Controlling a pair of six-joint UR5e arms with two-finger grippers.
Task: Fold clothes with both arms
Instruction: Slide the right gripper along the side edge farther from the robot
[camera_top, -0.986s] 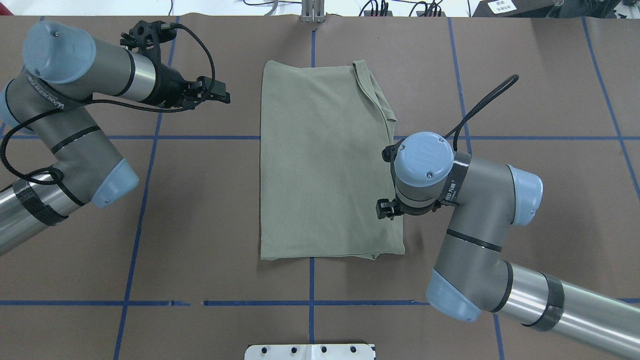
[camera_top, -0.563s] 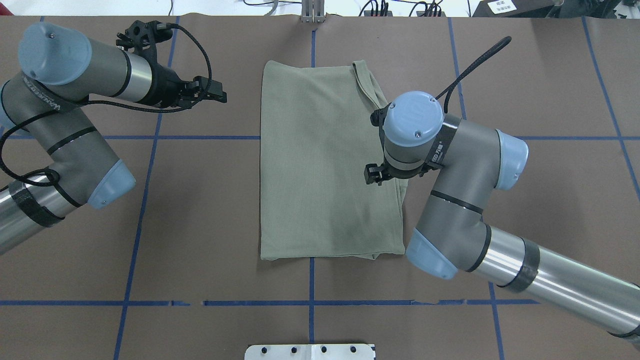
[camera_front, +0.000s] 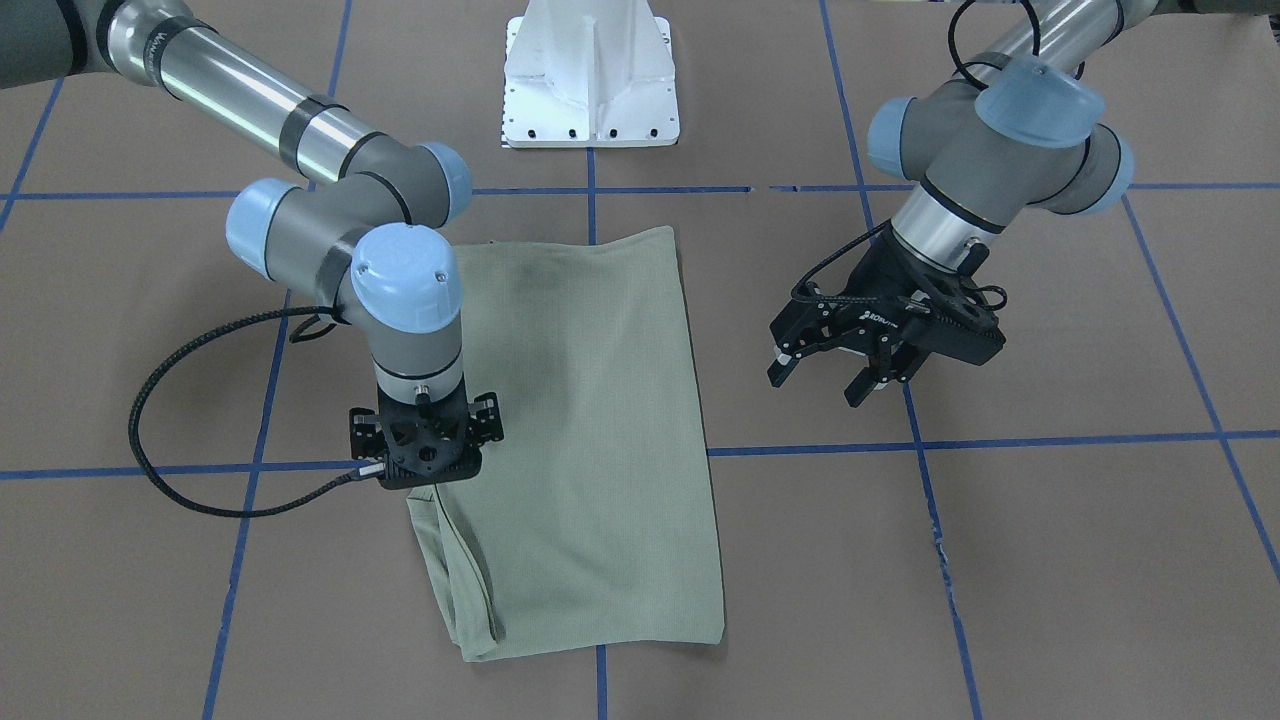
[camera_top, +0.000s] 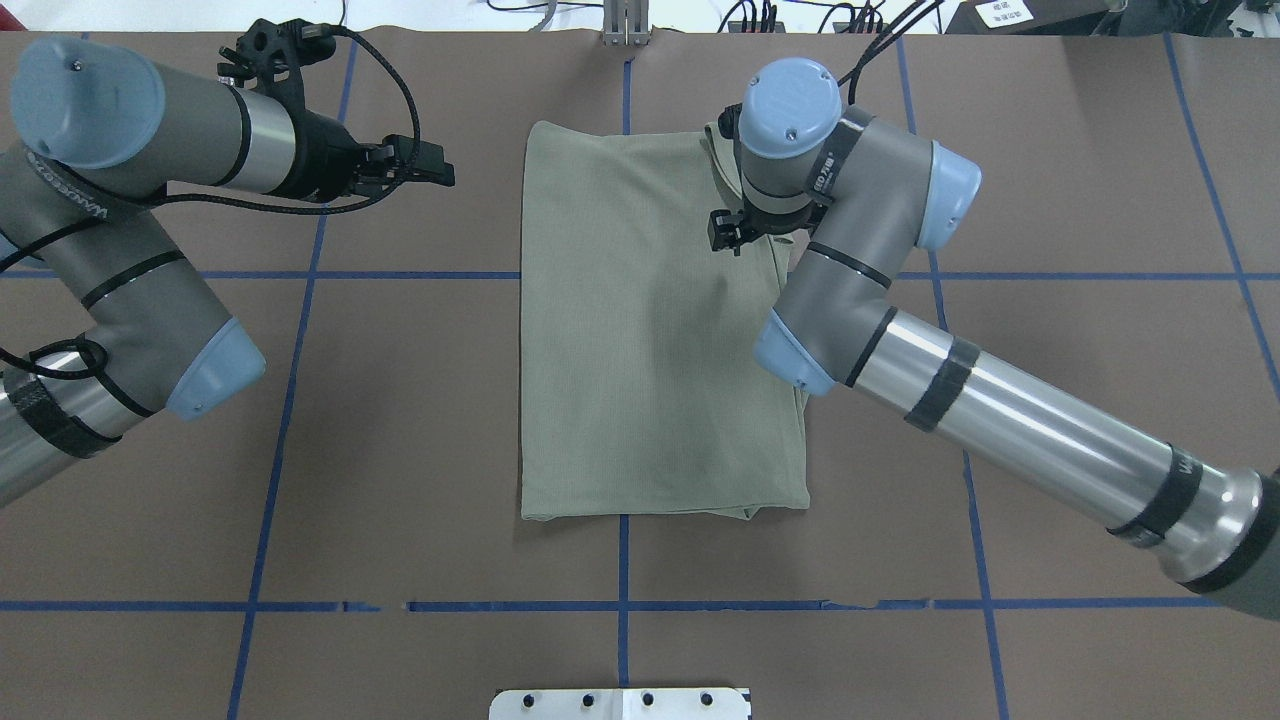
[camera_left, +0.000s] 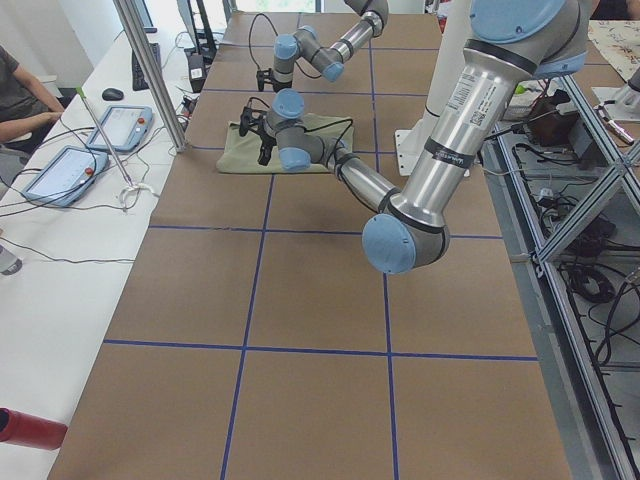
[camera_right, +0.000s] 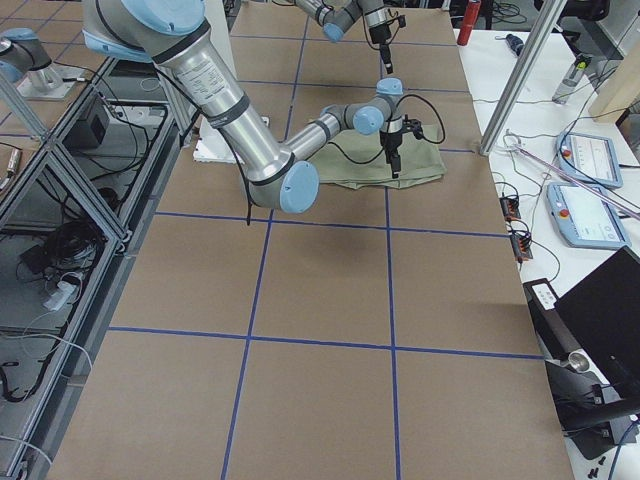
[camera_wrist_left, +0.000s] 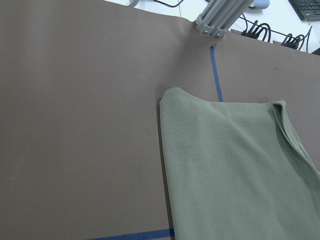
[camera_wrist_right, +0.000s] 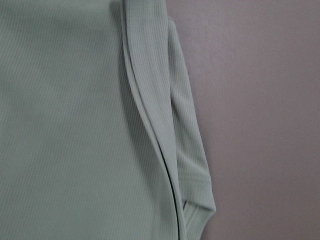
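The pale sage-green shirt (camera_top: 640, 330) lies folded into a long rectangle at the table's middle. Its neck edge and a doubled fold run along its right side (camera_wrist_right: 150, 125). It also shows in the front view (camera_front: 590, 430) and the left wrist view (camera_wrist_left: 235, 170). My right arm (camera_top: 790, 110) stands over the shirt's far right corner by the neck. Its gripper (camera_right: 394, 172) points straight down and is open. My left gripper (camera_front: 820, 385) hovers open and empty over bare table, left of the shirt's far end.
The brown table carries a grid of blue tape lines (camera_top: 620, 605). The white pedestal base (camera_front: 590, 80) stands at the robot's edge. An aluminium post (camera_top: 625, 25) and cables sit at the far edge. Side benches hold tablets (camera_left: 125, 125).
My right arm has moved along the shirt's right edge from its middle to the far corner by the neck. My left gripper has risen slightly. The shirt has not moved.
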